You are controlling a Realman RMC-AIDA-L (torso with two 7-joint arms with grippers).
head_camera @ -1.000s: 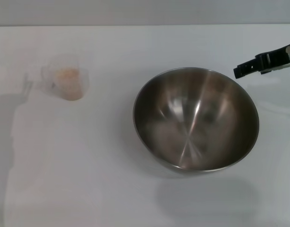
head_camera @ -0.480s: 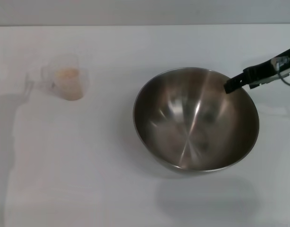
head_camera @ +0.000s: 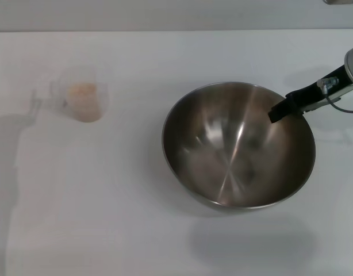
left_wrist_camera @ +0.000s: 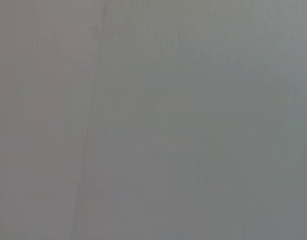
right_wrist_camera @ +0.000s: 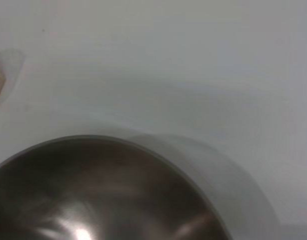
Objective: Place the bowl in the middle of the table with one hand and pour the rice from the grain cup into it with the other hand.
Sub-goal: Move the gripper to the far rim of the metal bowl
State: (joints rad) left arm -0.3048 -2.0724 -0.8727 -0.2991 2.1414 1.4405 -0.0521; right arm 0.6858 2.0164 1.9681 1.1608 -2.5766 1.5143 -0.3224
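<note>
The bowl (head_camera: 222, 155), large and shiny steel, stands on the white table (head_camera: 107, 201) right of centre and holds nothing. The grain cup (head_camera: 81, 100), small and clear, stands at the far left with the rice (head_camera: 84, 93) inside it. My right gripper (head_camera: 278, 112) reaches in from the right, and its black tip is over the bowl's far-right rim. The right wrist view shows the bowl's rim and inside (right_wrist_camera: 93, 190) close below, with white table beyond. My left gripper is out of view; the left wrist view shows only plain grey.
A grey wall strip (head_camera: 165, 14) runs along the table's far edge. White tabletop lies between the cup and the bowl (head_camera: 130, 115) and in front of them. An arm's shadow (head_camera: 10, 144) falls at the far left.
My right gripper has moved left and down, from beside the bowl's far-right edge to over its rim. The bowl and the cup have not moved.
</note>
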